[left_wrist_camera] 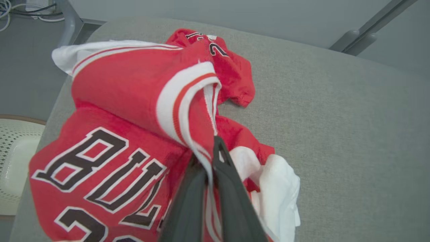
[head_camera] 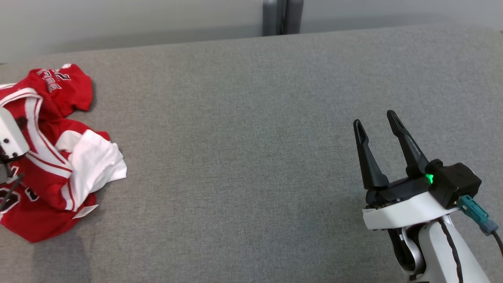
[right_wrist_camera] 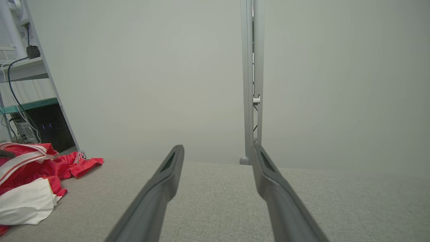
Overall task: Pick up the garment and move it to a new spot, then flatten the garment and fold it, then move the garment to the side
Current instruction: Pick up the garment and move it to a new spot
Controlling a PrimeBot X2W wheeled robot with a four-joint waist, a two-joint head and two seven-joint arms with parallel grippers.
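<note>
The garment [head_camera: 43, 157], a red basketball jersey with white trim and black lettering, lies crumpled at the far left of the grey fabric table [head_camera: 251, 137]. In the left wrist view my left gripper [left_wrist_camera: 208, 151] is shut on a raised fold of the garment's [left_wrist_camera: 117, 101] white-and-red trimmed edge. The pale wrist housing [head_camera: 10, 137] of that arm sits over the jersey at the picture's left edge. My right gripper [head_camera: 373, 120] stands open over bare table at the right, far from the jersey. Between its spread fingers [right_wrist_camera: 217, 149] there is nothing, and the garment [right_wrist_camera: 30, 168] lies off to its left.
A grey metal post [head_camera: 282, 15] rises behind the table's far edge. The table's left edge runs close beside the jersey, with a white perforated object [left_wrist_camera: 13, 161] below it. A shelf with cables [right_wrist_camera: 23, 67] stands beyond the jersey.
</note>
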